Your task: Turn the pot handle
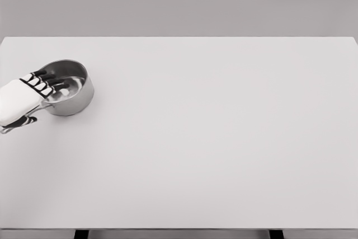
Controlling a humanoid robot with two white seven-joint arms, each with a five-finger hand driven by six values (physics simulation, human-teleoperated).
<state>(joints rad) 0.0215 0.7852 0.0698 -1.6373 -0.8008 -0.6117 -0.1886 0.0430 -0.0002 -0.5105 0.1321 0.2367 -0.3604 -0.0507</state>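
A small shiny steel pot stands on the white table near its far left edge. Its thin metal handle runs down-left from the pot wall toward the picture's left edge. My left hand comes in from the left and lies over the handle. Its fingers are stretched out across the pot's near rim and opening, and the thumb shows just below the handle. Most of the handle is hidden under the palm. The fingers are not curled around anything I can see.
The table's far edge meets a plain grey wall. Two dark table legs show under the front edge.
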